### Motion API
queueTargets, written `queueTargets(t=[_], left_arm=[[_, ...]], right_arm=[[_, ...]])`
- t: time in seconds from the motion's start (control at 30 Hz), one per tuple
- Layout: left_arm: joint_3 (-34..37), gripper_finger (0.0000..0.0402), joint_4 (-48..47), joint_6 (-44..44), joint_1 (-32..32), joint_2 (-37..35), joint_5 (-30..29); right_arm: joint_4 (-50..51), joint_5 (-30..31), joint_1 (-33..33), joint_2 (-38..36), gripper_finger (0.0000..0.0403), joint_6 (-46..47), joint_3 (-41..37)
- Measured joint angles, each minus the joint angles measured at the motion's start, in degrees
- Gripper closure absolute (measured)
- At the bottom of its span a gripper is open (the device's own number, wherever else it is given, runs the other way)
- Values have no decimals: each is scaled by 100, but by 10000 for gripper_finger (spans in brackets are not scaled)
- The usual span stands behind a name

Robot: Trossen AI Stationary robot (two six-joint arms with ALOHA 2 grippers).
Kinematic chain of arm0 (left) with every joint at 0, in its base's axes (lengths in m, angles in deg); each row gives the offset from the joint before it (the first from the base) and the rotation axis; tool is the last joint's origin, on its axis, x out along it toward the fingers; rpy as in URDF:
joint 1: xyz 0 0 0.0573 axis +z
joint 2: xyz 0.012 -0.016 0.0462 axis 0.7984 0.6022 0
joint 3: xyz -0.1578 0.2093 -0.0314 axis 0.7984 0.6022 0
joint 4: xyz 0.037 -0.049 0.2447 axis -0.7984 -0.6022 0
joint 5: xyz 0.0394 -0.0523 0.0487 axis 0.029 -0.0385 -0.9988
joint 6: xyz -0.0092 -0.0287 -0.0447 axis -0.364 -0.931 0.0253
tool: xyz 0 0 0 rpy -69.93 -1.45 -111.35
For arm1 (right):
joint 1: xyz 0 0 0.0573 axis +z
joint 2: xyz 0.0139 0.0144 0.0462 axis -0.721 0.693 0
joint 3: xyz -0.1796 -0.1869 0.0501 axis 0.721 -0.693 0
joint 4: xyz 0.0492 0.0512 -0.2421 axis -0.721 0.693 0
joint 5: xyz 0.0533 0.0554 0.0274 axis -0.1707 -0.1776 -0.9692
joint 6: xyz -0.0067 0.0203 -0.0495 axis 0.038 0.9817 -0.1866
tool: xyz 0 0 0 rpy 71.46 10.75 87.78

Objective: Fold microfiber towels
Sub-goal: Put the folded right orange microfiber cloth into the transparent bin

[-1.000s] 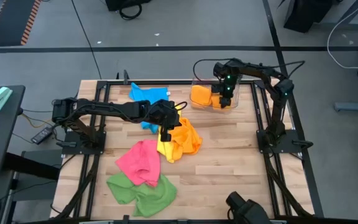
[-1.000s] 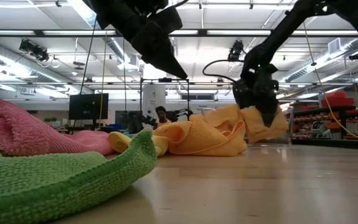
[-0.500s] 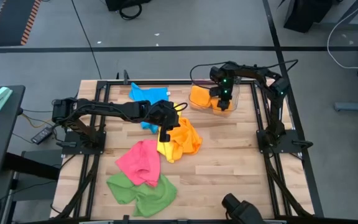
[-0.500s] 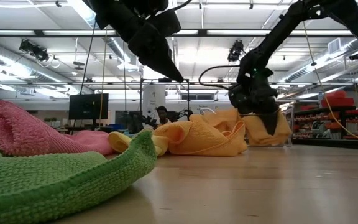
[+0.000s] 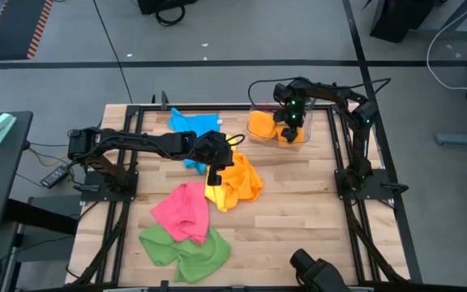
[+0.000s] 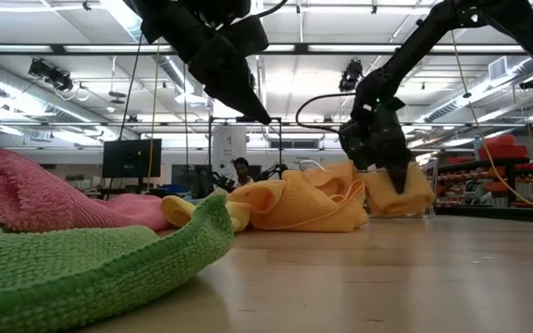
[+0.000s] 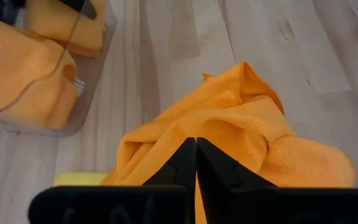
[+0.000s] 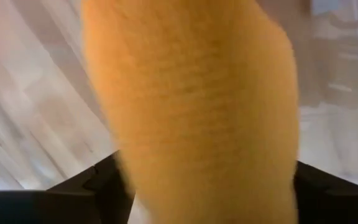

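My left gripper (image 5: 216, 172) hangs shut in the air above a crumpled orange towel (image 5: 246, 180) (image 7: 241, 118) at the table's middle, clear of it in the low view (image 6: 265, 117). A yellow towel (image 5: 216, 195) lies under the orange one's left edge. Pink (image 5: 183, 209) and green (image 5: 185, 247) towels lie nearer, and a blue one (image 5: 193, 123) lies farther back. My right gripper (image 5: 289, 130) (image 6: 382, 171) points down into the clear bin (image 5: 305, 139). It is open, with a folded orange towel (image 8: 191, 99) between its fingers. My right gripper's fingers (image 8: 104, 177) stand wide apart on either side of the folded orange towel in the bin, coming from above. Whether they touch it cannot be told.
The bin (image 7: 95, 74) stands at the far right and holds folded orange towels (image 5: 262, 126). Bare wood lies along the table's right side and near right corner (image 5: 314, 227). Black frame rails run along both side edges.
My right gripper has opened over the bin and let go of the folded orange towel it was holding, rolling a little at the wrist. The towel now sits lower in the bin.
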Motion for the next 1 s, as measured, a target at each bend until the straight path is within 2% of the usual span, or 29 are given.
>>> queueTargets(t=[0.1,0.33,0.53,0.67,0.8,0.9,1.0], left_arm=[[0,390,-86,-84,-11,0,3],[0,379,-266,-147,-10,2,3],[0,378,-289,-144,-10,2,3],[0,387,-289,-142,-10,2,3],[0,387,-289,-142,-10,2,3],[0,380,-289,-140,-10,2,3],[0,375,-289,-139,-10,2,2]], right_arm=[[125,92,-41,0,103,141,262],[312,1071,-69,0,104,354,918],[710,1208,-68,-4,104,401,1410],[833,1827,-68,-4,105,511,1500],[1085,1781,-63,-5,105,510,1505],[632,1936,15,-7,105,560,1415],[-65,2372,74,-7,105,566,1138]])
